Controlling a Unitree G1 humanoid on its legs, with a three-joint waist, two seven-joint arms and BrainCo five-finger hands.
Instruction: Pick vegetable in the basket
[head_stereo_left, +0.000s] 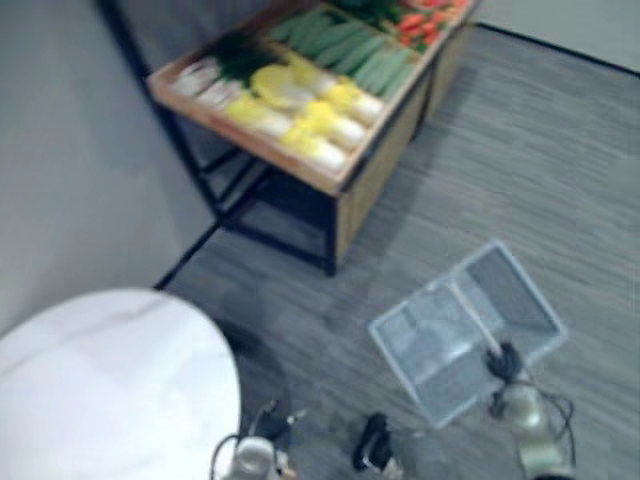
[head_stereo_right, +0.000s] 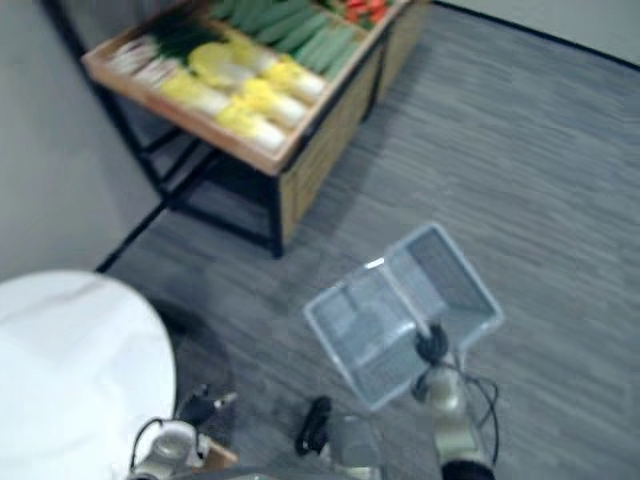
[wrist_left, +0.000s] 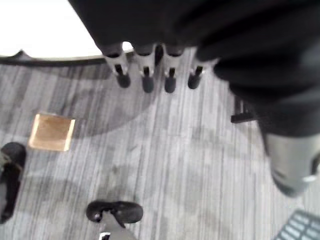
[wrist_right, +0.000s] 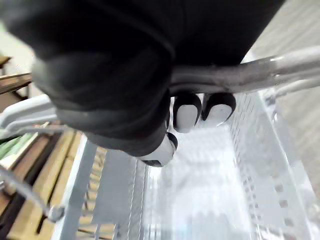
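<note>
Seen from the head, the vegetables (head_stereo_left: 300, 105) lie on the wooden stand (head_stereo_left: 378, 178), well apart from the empty plastic basket (head_stereo_left: 440, 345) held over the floor; close in carelessly and it could strike the stand's near corner. At the left wrist, your left robot hand (wrist_left: 146, 75) hangs spread, holding nothing. At the right wrist, your right robot hand (wrist_right: 187, 111) curls round the basket's handle (wrist_right: 260, 72); a loose wrap could let it tip.
</note>
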